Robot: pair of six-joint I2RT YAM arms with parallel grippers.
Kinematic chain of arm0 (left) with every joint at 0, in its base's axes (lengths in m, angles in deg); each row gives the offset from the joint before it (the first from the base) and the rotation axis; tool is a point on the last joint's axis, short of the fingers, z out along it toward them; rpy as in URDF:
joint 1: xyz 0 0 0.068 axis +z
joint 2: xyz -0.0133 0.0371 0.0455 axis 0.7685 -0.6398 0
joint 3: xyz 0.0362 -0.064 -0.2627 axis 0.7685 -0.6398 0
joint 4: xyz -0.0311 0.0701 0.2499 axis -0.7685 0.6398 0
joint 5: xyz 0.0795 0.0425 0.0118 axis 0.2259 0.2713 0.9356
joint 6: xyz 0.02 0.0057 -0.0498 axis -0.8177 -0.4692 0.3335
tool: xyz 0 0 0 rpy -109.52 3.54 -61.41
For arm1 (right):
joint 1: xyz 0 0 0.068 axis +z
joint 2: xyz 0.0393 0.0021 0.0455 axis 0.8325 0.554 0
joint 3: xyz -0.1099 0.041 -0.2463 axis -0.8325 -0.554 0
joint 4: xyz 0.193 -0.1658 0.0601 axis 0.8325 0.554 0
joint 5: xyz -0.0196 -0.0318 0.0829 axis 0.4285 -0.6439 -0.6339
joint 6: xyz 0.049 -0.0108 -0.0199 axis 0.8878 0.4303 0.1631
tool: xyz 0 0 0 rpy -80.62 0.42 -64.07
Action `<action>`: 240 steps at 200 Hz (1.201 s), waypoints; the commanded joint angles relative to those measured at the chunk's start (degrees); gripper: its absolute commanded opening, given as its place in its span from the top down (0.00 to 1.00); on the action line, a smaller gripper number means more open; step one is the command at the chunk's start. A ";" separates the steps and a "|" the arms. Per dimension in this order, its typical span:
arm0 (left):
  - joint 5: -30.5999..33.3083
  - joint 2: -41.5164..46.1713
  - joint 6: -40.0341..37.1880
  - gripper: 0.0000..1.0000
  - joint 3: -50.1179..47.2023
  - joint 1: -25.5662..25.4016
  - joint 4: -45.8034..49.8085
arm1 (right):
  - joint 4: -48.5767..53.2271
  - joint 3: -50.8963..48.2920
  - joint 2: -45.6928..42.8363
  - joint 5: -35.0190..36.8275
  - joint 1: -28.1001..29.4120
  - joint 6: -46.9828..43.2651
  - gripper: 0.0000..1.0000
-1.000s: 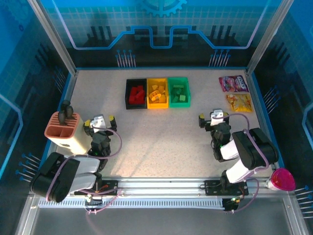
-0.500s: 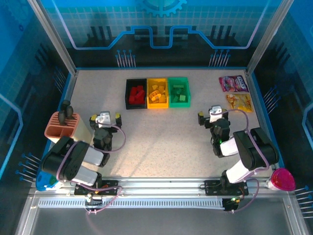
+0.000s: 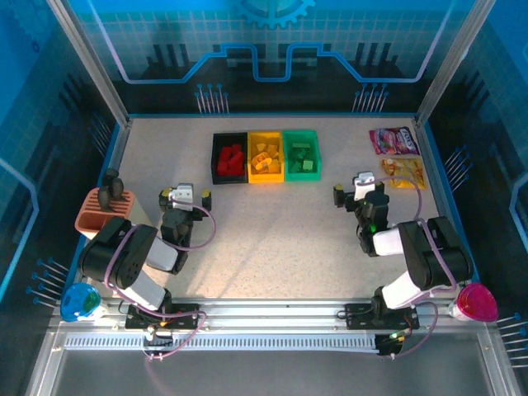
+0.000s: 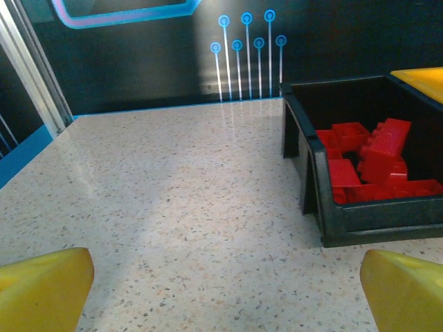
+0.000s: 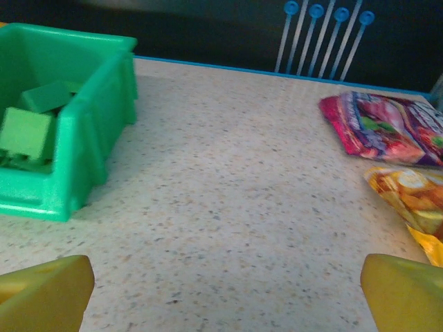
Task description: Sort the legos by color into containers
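- Speckled grey bench (image 3: 272,239), seen from my overhead camera: three joined containers stand in a row at the far middle, a black bin (image 3: 214,157), a yellow bin (image 3: 266,134) and a green bin (image 3: 301,133).
- Red legos (image 3: 233,159) lie in the black one, yellow legos (image 3: 266,157) in the yellow, green legos (image 3: 301,157) in the green, all small bricks heaped loosely. Every brick I can make out sits in a matching bin, so I judge the sort done or close to it.
- Left claw (image 3: 185,196) and right claw (image 3: 360,190) hang low, well apart from the bins, each spread wide and carrying nothing. I take them to be parked clear.
- Two snack packets (image 3: 394,140) lie far right, apart from the bins.
- Left wrist camera: yellow fingertips (image 4: 41,287) at both lower corners, bare bench between. Ahead on the right, the black bin (image 4: 374,221) holds red legos (image 4: 374,155) piled below its rim, studs showing.
- Right wrist camera: fingertips (image 5: 41,287) equally wide, nothing between. At left, the green bin (image 5: 83,131) holds flat green legos (image 5: 28,128); the packets (image 5: 387,128) lie at right.
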 commanded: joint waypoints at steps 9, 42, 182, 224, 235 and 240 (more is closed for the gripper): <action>-6.98 -2.28 0.42 0.01 0.74 2.96 -2.02 | -1.61 0.06 -0.07 -0.58 0.64 -2.29 0.00; -5.84 -0.14 3.39 0.01 6.39 5.31 10.12 | 6.12 3.53 -0.59 -2.81 -3.86 2.86 0.00; -12.02 1.79 9.40 0.01 11.68 11.37 23.51 | 5.94 3.62 -0.35 -0.36 -2.23 1.44 0.00; -12.08 1.79 9.39 0.01 11.69 11.37 23.53 | 4.68 3.24 -0.24 4.34 -1.56 2.33 0.00; -12.03 1.78 9.39 0.01 11.68 11.37 23.53 | 4.67 3.15 -0.20 4.56 -1.40 2.13 0.00; -12.07 1.75 9.40 0.01 11.69 11.37 23.53 | 4.49 3.14 -0.16 4.78 -1.23 2.03 0.00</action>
